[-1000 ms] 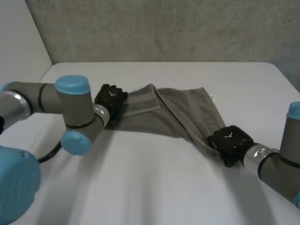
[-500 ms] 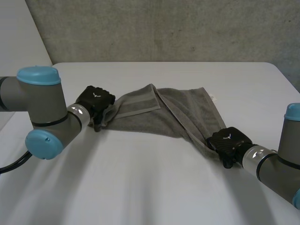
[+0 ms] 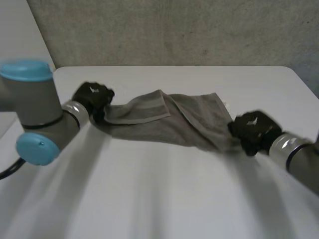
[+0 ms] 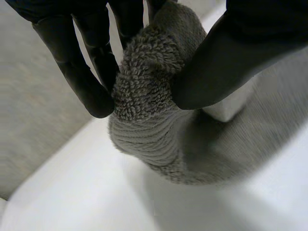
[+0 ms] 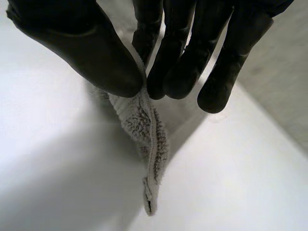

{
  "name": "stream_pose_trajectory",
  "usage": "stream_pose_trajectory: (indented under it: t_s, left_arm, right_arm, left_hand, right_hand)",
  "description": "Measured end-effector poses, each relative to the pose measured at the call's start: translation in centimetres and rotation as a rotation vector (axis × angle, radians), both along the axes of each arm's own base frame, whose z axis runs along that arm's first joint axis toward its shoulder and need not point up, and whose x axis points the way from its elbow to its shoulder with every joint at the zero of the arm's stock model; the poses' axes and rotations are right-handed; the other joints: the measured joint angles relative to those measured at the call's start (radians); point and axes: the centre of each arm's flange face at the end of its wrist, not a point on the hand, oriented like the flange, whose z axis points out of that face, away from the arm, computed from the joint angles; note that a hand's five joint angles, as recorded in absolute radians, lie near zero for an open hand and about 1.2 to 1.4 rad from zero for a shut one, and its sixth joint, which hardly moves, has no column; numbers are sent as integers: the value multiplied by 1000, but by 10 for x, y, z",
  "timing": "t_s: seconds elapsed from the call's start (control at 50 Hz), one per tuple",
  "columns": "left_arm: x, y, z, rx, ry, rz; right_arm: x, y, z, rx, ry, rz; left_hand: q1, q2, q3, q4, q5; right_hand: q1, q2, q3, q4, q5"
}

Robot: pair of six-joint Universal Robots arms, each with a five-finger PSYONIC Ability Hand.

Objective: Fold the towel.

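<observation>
Two black hands hold one grey towel (image 3: 169, 122) by its opposite ends. The cloth runs in a rumpled strip between them across the far half of the white surface (image 3: 159, 194). The left hand (image 3: 92, 97) is at the end nearer the surface's left side, and the right hand (image 3: 253, 131) is at the other end, toward the right.

In the left wrist view the left hand is clamped on the cloth. A thick bunch of terry loops is squeezed between its thumb (image 4: 226, 62) and its fingers (image 4: 91, 77), and the rest of the bunch bulges out below the fingertips, above the surface. In the right wrist view the right hand pinches a thin edge of the towel between thumb (image 5: 86, 48) and fingers (image 5: 175, 57). A narrow hemmed tail hangs from the pinch with its tip low over the surface, though whether it touches cannot be told.

From the head view, a flap with a woven band (image 3: 144, 107) is turned over near the left hand, and a diagonal crease runs from the towel's far edge toward the right hand. The towel's middle looks to lie on the surface. The left arm (image 3: 37, 107), grey with light-blue caps, reaches in from the left. A rough grey wall (image 3: 174, 30) stands behind the surface.
</observation>
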Motion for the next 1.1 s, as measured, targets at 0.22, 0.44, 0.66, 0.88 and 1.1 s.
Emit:
stream_pose_trajectory:
  t_s: [0.22, 0.44, 0.66, 0.88, 1.1]
  left_arm:
    - [42, 28, 126, -182, 301, 115]
    - [72, 36, 95, -49, 266, 208]
    - [91, 43, 4, 220, 163, 291]
    - [104, 41, -12, 231, 100, 313]
    - [42, -10, 79, -112, 233, 142]
  right_arm:
    - [-21, 3, 126, -175, -121, -24]
    - [-33, 0, 118, -61, -101, -19]
    - [-32, 5, 23, 226, 47, 34]
    - [-29, 11, 7, 261, 64, 60]
    - [11, -63, 95, -240, -80, -11]
  left_hand:
    - [0, 0, 3, 4, 8]
    - [0, 0, 4, 4, 8]
    - [1, 0, 5, 4, 8]
    - [3, 0, 5, 4, 8]
    - [3, 0, 6, 4, 8]
  right_hand:
    - [0, 0, 0, 0, 0]
    - [0, 0, 0, 0, 0]
    - [0, 0, 0, 0, 0]
    - [0, 0, 0, 0, 0]
    - [0, 0, 0, 0, 0]
